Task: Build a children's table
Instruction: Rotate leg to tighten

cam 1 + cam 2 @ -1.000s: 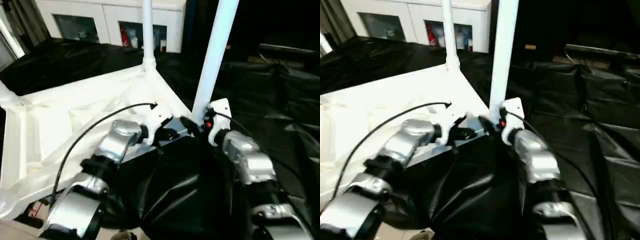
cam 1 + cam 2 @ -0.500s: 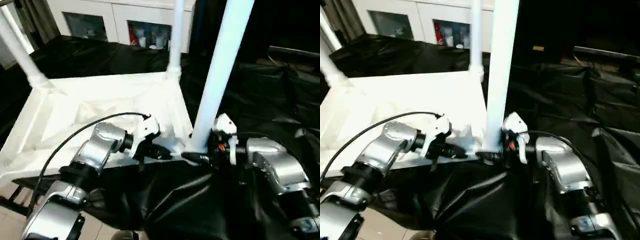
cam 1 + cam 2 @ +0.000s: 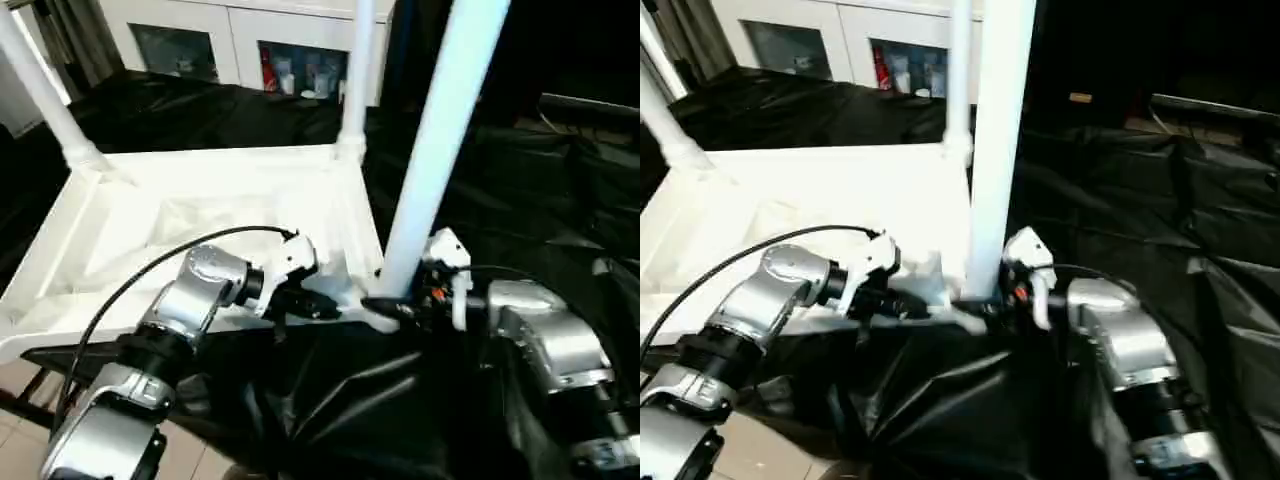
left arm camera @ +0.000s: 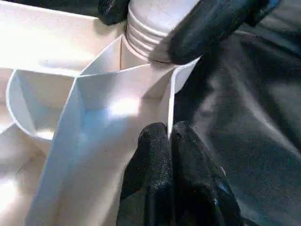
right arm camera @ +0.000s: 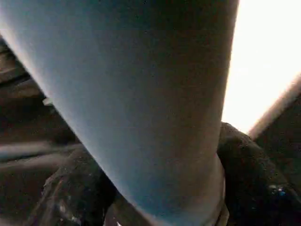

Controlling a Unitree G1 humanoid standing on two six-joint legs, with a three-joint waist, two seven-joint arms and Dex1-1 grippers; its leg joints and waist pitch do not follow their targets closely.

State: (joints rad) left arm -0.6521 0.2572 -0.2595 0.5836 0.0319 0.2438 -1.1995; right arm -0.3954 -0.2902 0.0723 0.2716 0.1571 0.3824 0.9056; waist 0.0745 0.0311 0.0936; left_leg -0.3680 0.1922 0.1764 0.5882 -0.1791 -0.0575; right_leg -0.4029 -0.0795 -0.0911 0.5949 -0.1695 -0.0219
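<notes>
Left pincer (image 4: 170,141), its two black fingers pressed together, pinches the thin near rim of the white plastic rectangular table top (image 3: 200,215), just beside the near-right corner socket (image 4: 141,66); that top lies underside-up on black plastic sheeting (image 3: 560,190), its ribbed bracing facing upward; right pincer (image 3: 390,308) has one black finger (image 5: 77,188) on each side of the foot of the nearest long white tapered tube leg (image 3: 440,140), right where it enters that socket, with threaded rings visible in the left wrist view; whether those fingers press the tube or only flank it I cannot tell; three legs stand upright in corner sockets: the nearest one, a second at the far-right corner (image 3: 352,90), a third at the far-left corner (image 3: 45,95); two silver forearms reach in from below; white cabinets with glass doors (image 3: 230,45) stand behind the sheeting.
</notes>
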